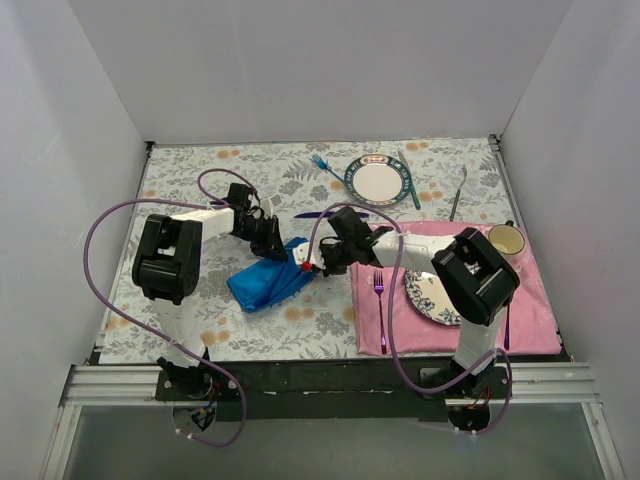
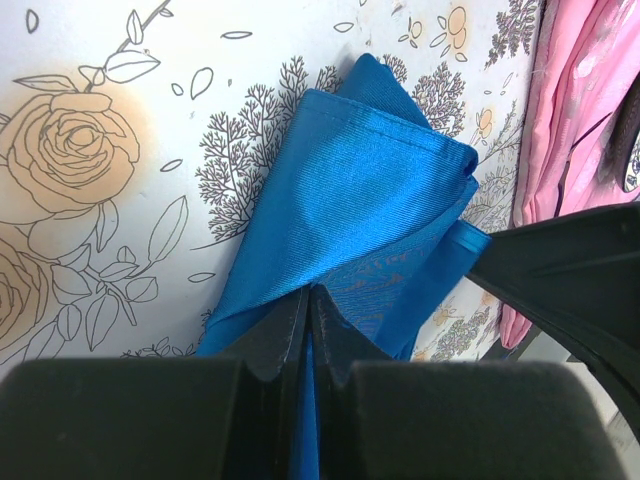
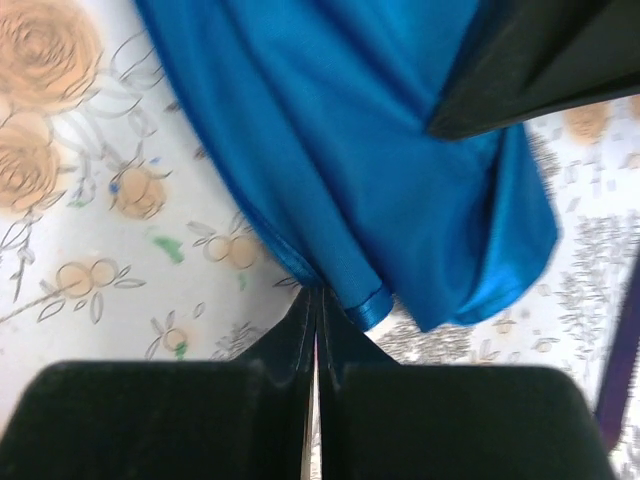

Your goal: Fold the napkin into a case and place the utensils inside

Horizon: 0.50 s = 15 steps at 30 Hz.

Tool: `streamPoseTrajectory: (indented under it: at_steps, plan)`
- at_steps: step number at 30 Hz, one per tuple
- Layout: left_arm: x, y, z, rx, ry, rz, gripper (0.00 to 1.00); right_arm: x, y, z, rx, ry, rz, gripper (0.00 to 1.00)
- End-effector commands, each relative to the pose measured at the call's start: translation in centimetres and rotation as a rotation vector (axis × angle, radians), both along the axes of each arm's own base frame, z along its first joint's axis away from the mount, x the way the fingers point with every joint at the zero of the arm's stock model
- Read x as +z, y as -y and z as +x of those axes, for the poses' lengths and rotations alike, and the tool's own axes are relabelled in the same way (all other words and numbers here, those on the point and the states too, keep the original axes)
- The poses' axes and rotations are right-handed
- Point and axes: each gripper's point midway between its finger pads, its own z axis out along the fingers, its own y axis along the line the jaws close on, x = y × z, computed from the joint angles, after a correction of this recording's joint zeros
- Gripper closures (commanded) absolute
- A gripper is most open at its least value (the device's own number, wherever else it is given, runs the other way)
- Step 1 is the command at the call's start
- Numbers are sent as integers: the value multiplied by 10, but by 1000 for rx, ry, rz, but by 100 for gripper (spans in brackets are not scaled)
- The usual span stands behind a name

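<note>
From above, my left gripper and right gripper cover the top end of the napkin, so where they meet it is out of sight. My right arm crosses the dark knife and covers part of the patterned plate. In my left wrist view the napkin's near end vanishes behind my own fingers, and a black shape runs off the right edge. My right wrist view is blurred, its top edge cuts the cloth, and I cannot tell whether any cloth sits between my closed fingertips
</note>
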Motion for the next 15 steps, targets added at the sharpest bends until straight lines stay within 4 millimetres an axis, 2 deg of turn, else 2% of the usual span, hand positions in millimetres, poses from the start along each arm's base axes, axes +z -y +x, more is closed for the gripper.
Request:
streamPoseTrajectory:
  at_steps: [1, 3, 8, 11, 15]
  plan:
    - [-14, -10, 0, -3, 13, 66, 100, 49, -29, 24, -51, 52, 140, 99]
    - [-14, -10, 0, -4, 14, 66, 100, 62, -37, 31, -59, 75, 187, 99]
    - [-15, -10, 1, -6, 16, 63, 100, 68, -46, 33, -46, 82, 216, 99]
    - [-15, -10, 1, -7, 17, 63, 100, 67, -54, 38, -45, 90, 223, 99]
    - [-14, -10, 0, -6, 15, 62, 100, 54, -63, 45, -49, 86, 212, 99]
